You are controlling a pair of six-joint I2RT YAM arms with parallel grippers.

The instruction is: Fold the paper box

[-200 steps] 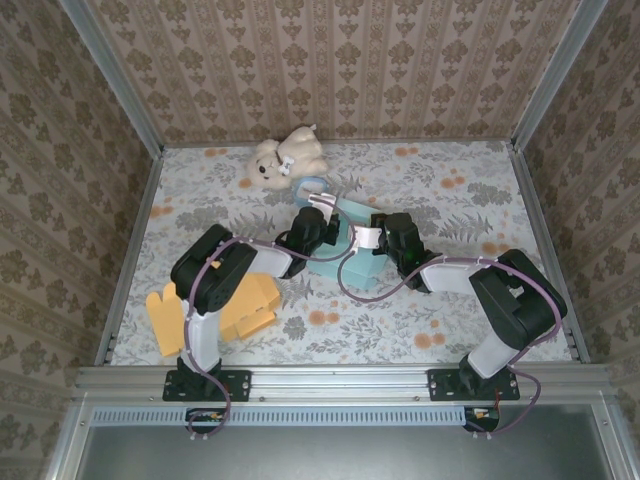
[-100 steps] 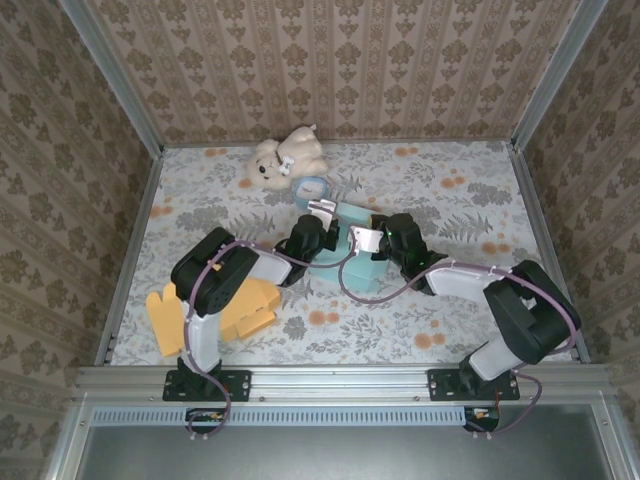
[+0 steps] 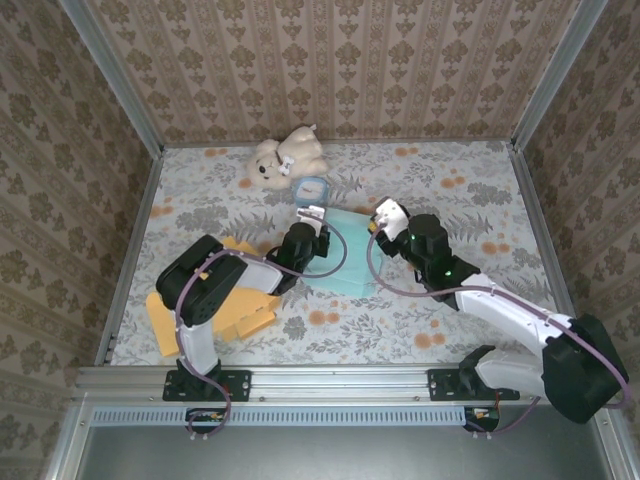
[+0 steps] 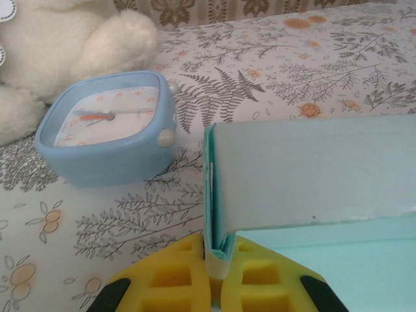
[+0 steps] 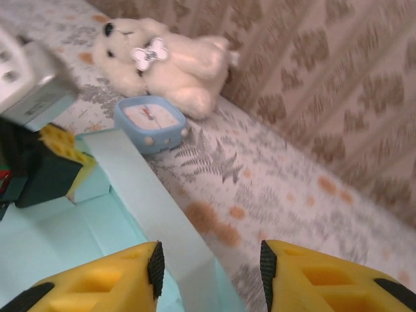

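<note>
- Since a second ago the right claw [image 3: 383, 216] has let go of the paper box [image 3: 345, 268] and risen above the box's right edge. Its arm's elbow has swung out toward the near right corner.
- The box looks flatter than before. It lies as a teal sheet mid-counter [image 3: 450, 200], in front of the blue clock [image 3: 312, 187] and the teddy bear [image 3: 283, 158].
- The left arm has shifted slightly. Its elbow sits over the orange pieces [image 3: 245, 310] at the left.
- The left arm lies low across the counter, its forearm reaching right to the box's rear left corner.
- The right arm stretches from its base diagonally up and left, wrist raised above the counter.
- The left claw [image 4: 218, 260] is pinched tight on the end of an upright teal flap, with the clock [image 4: 107, 133] just beyond.
- The right claw [image 5: 209, 270] stands with its jaws apart and grips nothing. A teal flap strip runs below the gap.
</note>
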